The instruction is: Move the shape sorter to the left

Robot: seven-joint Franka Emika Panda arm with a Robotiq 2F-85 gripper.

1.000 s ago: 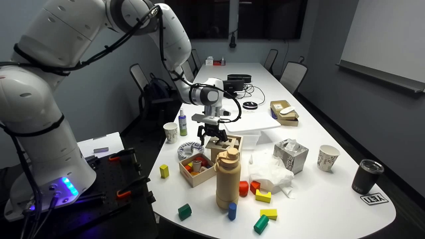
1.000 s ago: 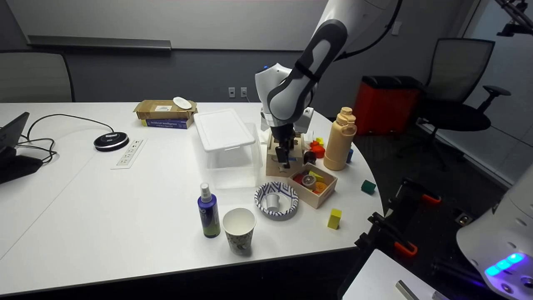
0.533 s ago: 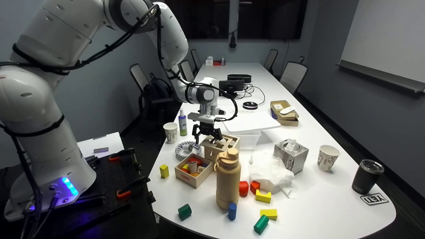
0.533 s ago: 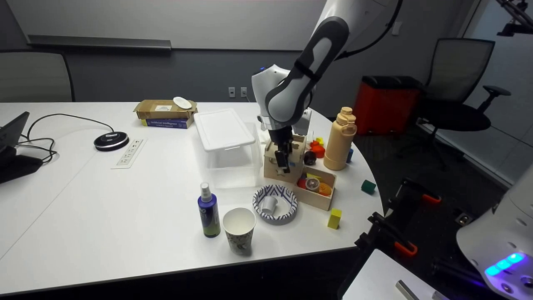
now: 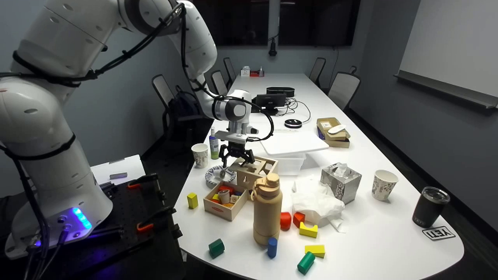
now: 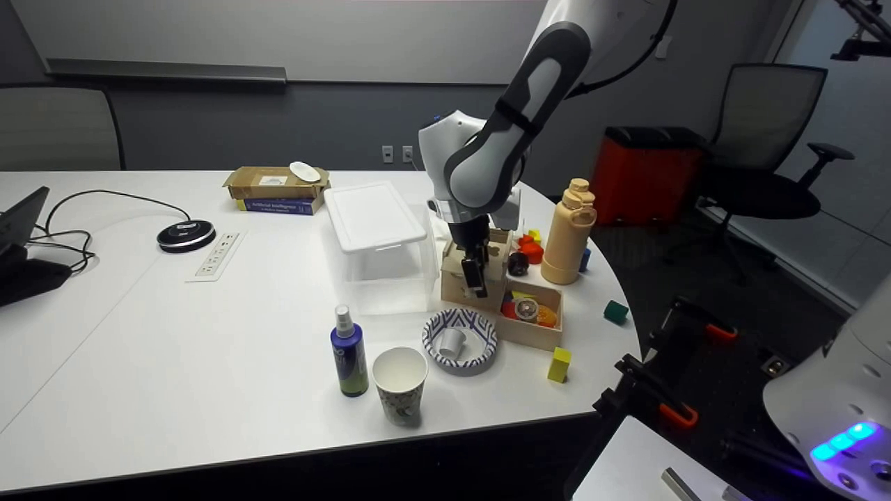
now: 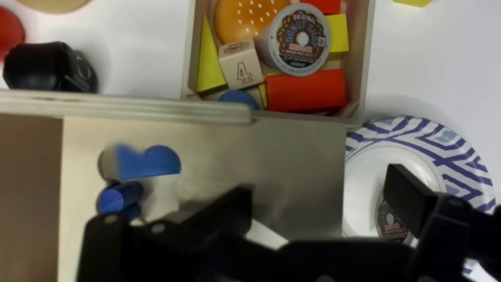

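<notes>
- Gripper (image 7: 319, 197): fingers spread, nothing clamped. One finger (image 7: 231, 211) stands over the shape sorter (image 5: 255, 171); the opposite finger (image 7: 409, 196) lies outside its wall, above the bowl (image 7: 458, 152). The straddle suggests a pinch on that wall; contact cannot be confirmed.
- Shape sorter: stands on the table (image 6: 243, 348), directly beneath the gripper, holed face upward. Its body is likely too wide to span, hence the one-wall position. Blue pieces (image 7: 160, 160) show through the holes.
- Wooden tray (image 6: 532, 337): just beside the sorter, contact uncertain; may be dragged along.
- Bowl: near the straddled wall, holding a coffee pod (image 6: 452, 343); probably limits the outer finger's descent.
- Clear bin (image 6: 390, 285): just beside the sorter, opposite the tray; likely obstructs sliding that way.
</notes>
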